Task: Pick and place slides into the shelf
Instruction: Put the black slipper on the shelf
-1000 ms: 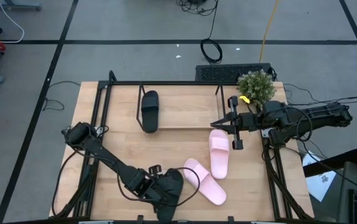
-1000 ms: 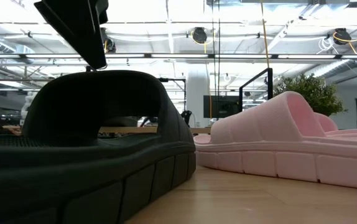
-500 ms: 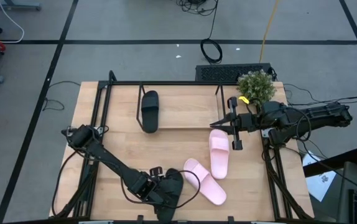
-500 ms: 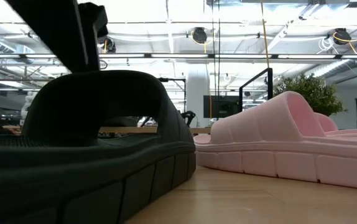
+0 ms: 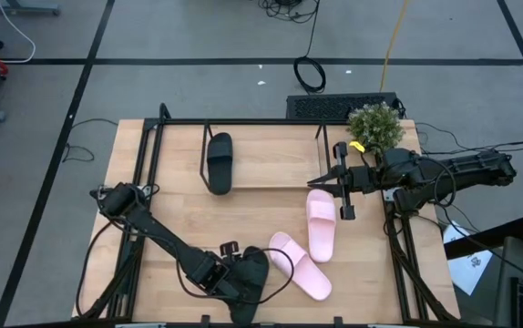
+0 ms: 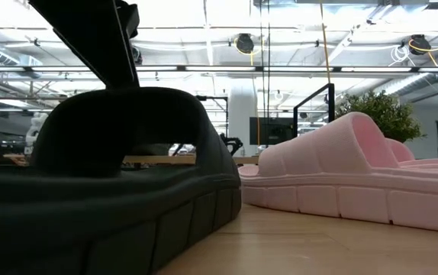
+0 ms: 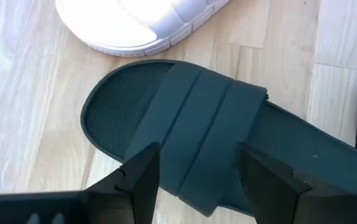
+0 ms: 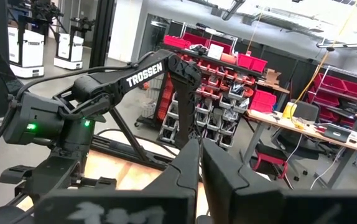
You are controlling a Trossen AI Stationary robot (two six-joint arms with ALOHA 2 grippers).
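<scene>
One black slide (image 5: pixel 249 278) lies on its sole near the table's near edge and fills the left half of the low view (image 6: pixel 127 176). My left gripper (image 7: pixel 203 180) is open above it. One finger stands on the toe side of its strap (image 7: pixel 197 124) and one on the heel side. A second black slide (image 5: pixel 219 162) lies on the wood base of the shelf (image 5: pixel 271 164). Two pink slides (image 5: pixel 322 224) (image 5: pixel 300 265) lie on the table right of centre. My right gripper (image 5: pixel 312 180) is shut and hovers above the far pink slide's end. My left gripper comes at the black slide from above, pointing down, its open fingers (image 7: pixel 140 177) astride the strap (image 7: pixel 185 155) and in line with the slide's length. The slide rests flat on the table. I cannot tell whether the fingers touch it.
A potted plant (image 5: pixel 375 126) stands at the table's far right corner, beside a black keyboard-like box (image 5: pixel 334 106). The larger black frame (image 5: pixel 148 155) edges the table. Bare wood lies between the shelf and the near slides.
My left gripper has come down onto the near black slide and moved slightly toward the table's right, its finger dropping to the strap's top in the low view. My right arm has kept still.
</scene>
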